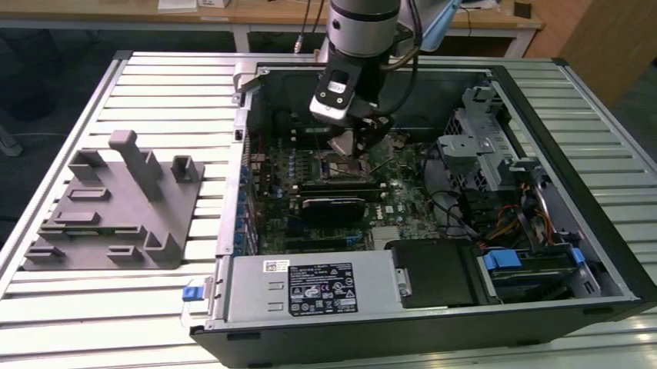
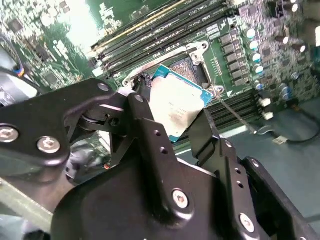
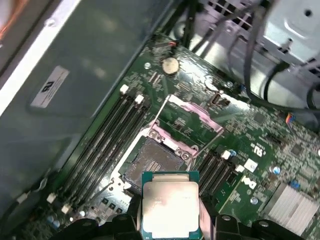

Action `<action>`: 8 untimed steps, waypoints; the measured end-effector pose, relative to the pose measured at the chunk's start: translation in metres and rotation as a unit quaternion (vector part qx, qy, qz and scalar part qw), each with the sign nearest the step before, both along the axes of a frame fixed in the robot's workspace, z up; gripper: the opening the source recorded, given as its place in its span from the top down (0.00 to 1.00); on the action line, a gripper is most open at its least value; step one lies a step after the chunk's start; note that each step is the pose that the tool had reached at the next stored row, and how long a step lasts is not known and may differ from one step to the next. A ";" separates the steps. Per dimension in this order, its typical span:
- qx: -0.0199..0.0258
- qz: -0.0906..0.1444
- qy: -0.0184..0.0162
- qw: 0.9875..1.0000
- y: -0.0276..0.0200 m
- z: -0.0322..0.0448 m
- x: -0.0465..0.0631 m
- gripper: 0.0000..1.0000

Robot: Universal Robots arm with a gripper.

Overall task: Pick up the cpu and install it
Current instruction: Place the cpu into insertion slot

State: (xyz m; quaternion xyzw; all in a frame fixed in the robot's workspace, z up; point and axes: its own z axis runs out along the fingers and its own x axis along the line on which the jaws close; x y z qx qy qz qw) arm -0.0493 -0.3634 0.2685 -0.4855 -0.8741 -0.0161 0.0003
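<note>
The open socket (image 3: pixel 150 162) lay unobstructed beneath the cpu (image 3: pixel 170 210) in the gripper (image 2: pixel 172 112), with its raised load plate (image 3: pixel 192 117) just beside it. In the exterior view, memory slots (image 1: pixel 334 184) flanked the socket at twelve and six o'clock, and the drive cage (image 1: pixel 482 146) stood at three.

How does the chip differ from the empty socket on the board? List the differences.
The chip has a smooth, pale silvery metal top; the socket is a dark recess inside a metal frame. The chip is clamped between the fingers, off the board; the socket sits fixed flat on the board. Both are square and look close in footprint.
</note>
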 end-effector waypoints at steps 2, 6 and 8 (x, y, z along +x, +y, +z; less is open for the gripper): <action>0.000 -0.018 0.000 1.000 0.0000 -0.0003 0.000 0.46; 0.000 -0.054 0.000 0.999 0.0000 -0.0007 0.000 0.46; 0.000 -0.072 0.000 0.997 0.0000 -0.0009 0.000 0.46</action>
